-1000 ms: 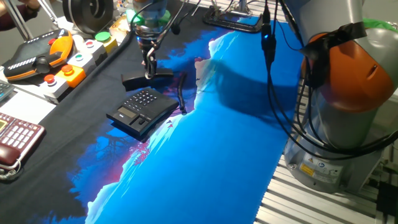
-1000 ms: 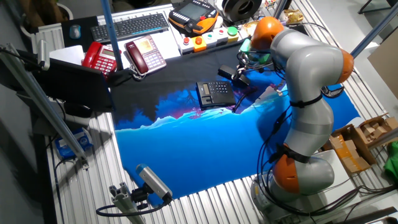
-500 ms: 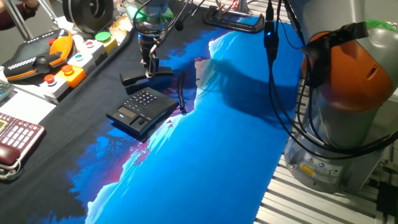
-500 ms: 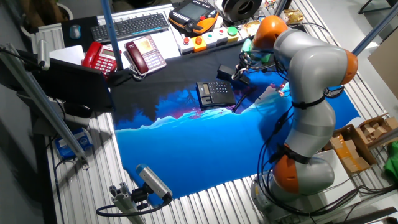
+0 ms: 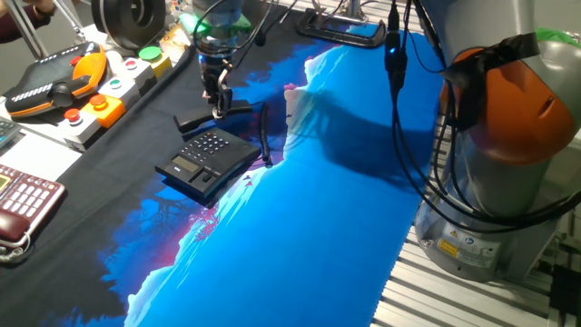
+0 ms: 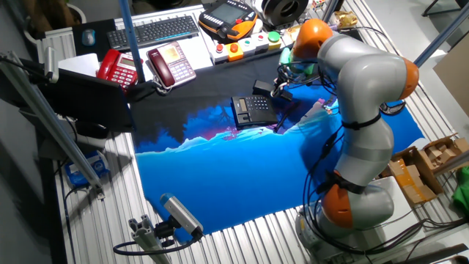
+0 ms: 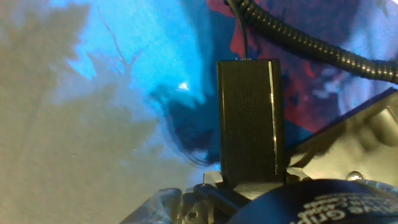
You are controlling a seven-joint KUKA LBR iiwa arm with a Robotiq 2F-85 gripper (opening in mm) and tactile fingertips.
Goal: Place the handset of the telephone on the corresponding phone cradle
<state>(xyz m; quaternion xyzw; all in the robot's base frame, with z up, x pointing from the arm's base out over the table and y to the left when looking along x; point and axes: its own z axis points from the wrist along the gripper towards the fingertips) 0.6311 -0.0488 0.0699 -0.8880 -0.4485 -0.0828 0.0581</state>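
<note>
The black telephone [image 5: 207, 162] lies on the dark cloth with its keypad facing up, and the phone cradle [image 5: 230, 166] runs along the keypad's near side with nothing in it. My gripper [image 5: 218, 102] is shut on the middle of the slim black handset [image 5: 213, 117], which hangs just beyond the telephone's far edge and slightly above the cloth. The black coiled cord [image 5: 265, 136] trails to the phone's right side. In the other fixed view the handset [image 6: 265, 84] sits behind the telephone [image 6: 254, 110]. The hand view shows the handset [image 7: 249, 118] lengthwise between my jaws and the cord [image 7: 298, 43] above it.
A dark red phone with pale keys [image 5: 23, 204] lies at the left edge. A control box with coloured buttons [image 5: 100, 100] and an orange pendant [image 5: 54, 82] stand at the back left. The blue cloth [image 5: 318, 227] covers the table's right part. The arm's base [image 5: 508, 163] stands at the right.
My gripper has shifted a little to the left with the handset, which now sits slightly tilted. The telephone has not moved.
</note>
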